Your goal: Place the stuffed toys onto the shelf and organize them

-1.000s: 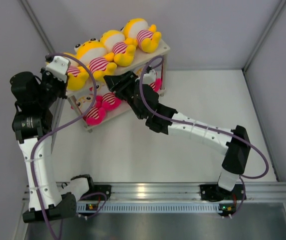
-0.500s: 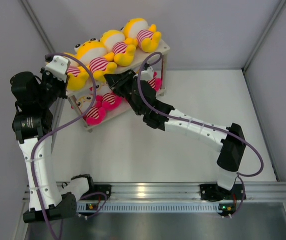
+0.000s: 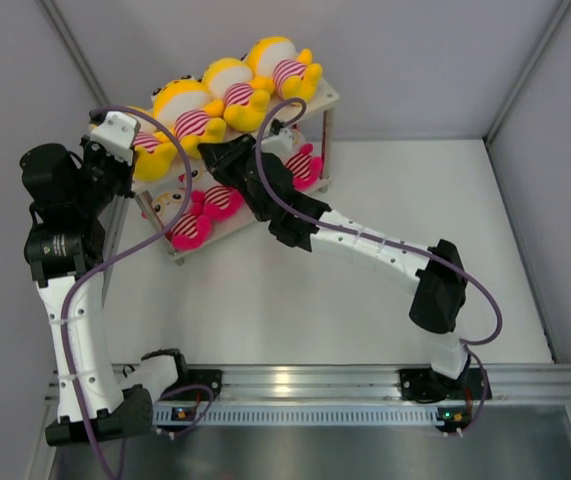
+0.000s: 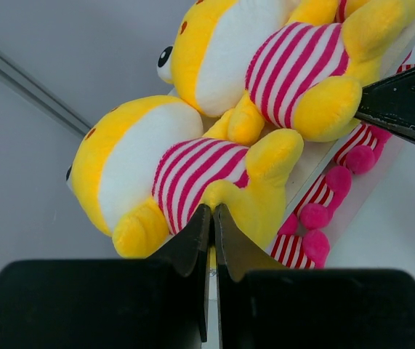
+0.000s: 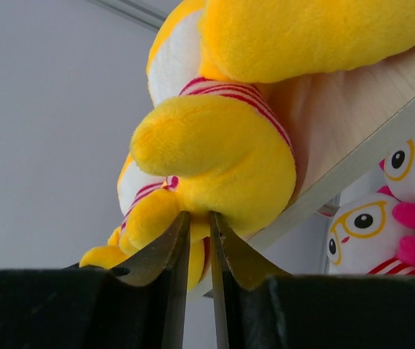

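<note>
The shelf [image 3: 327, 96] stands at the back left. Several yellow stuffed toys [image 3: 187, 112] lie in a row on its top board. Pink stuffed toys [image 3: 203, 212] lie on the lower board. My left gripper [image 3: 133, 143] is shut, and its tips [image 4: 211, 211] touch the leg of the leftmost yellow toy [image 4: 163, 167]. My right gripper [image 3: 215, 152] is shut to a thin gap. Its tips [image 5: 200, 217] press against the underside of a yellow toy [image 5: 222, 153] at the top board's front edge [image 5: 352, 167].
White walls enclose the table on three sides, close behind the shelf. The left arm stands upright beside the shelf's left end. The right arm stretches diagonally across the table from its base [image 3: 435, 385]. Pink toys with yellow glasses [image 5: 367, 225] show under the top board.
My right arm has stretched further toward the shelf and its gripper has moved up-left against the yellow toys, which shifted slightly back. The left arm has not moved.
</note>
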### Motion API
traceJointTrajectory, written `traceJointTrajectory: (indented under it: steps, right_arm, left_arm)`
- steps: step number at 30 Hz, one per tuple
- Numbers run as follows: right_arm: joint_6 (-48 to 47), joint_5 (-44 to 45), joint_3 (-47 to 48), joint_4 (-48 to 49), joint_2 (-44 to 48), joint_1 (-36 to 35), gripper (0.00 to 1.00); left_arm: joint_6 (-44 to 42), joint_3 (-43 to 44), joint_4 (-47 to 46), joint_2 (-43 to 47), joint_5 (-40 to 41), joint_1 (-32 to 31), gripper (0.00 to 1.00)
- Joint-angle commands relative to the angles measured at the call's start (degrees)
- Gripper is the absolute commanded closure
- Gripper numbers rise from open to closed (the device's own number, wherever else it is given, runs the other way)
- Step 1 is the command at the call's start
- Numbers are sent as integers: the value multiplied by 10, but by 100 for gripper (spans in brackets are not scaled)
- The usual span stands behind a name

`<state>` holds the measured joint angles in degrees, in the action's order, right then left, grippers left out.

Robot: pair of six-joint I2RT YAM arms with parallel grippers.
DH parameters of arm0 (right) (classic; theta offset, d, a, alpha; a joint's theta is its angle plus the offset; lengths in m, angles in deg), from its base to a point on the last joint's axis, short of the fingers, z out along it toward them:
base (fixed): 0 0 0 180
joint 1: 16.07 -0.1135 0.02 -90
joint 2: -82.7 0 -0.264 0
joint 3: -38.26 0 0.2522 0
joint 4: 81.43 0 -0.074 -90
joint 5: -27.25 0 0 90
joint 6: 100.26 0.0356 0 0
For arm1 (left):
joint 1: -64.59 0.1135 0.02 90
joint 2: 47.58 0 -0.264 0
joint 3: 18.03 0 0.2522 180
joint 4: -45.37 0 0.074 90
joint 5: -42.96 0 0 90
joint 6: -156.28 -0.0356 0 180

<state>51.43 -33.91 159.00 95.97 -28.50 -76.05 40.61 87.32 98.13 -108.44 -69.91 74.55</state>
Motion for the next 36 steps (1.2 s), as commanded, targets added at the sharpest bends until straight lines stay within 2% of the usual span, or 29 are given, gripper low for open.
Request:
traceJointTrajectory:
  steps: [1,10,12,13,16,19,21,23,24,26,27,30,32,34,35,36]
  right_arm:
    - [9,3,39,12,-17,9,82]
    - [20,-18,45,17,-31,23,78]
    - [15,-23,42,18,-22,23,71]
    - [9,-26,33,21,-18,22,64]
    - [-9,-34,1,45,10,22,59]
    - [-26,-34,-46,73,49,22,55]
    - [-46,-36,-70,98,83,22,54]
    - [-64,-42,-99,109,115,22,52]
    - [-90,-48,-106,119,127,22,51]
    - [-127,-71,-133,129,163,22,46]
    - [-186,-79,-141,133,178,22,45]
    - [-289,-93,-169,89,241,27,34]
    - [-328,-119,-189,26,286,41,22]
    - [-379,-176,-193,-30,307,78,8]
    - [-389,-248,-187,-108,314,100,4]
    - [-402,-282,-180,-155,315,122,2]
  left_arm:
    - [-2,0,-21,7,-2,-2,95]
    - [-3,-4,-21,8,-2,-1,95]
    - [-3,-4,-21,8,-1,-2,95]
    - [-3,-4,-21,8,0,-2,94]
    - [-3,-3,-21,8,4,-1,91]
    - [-3,-2,-21,8,6,-1,76]
    - [-3,0,-21,8,10,-2,70]
    - [-3,3,-21,7,13,-2,69]
    - [-2,6,-21,7,14,-2,61]
    - [-4,10,-21,6,15,-1,54]
    - [-5,19,-21,5,19,-2,49]
    - [-4,45,-11,1,25,-2,37]
    - [-8,55,-2,5,12,-1,24]
    - [-10,65,12,8,0,-2,11]
    - [-4,66,14,8,-2,-1,7]
    - [8,72,17,10,0,-1,4]
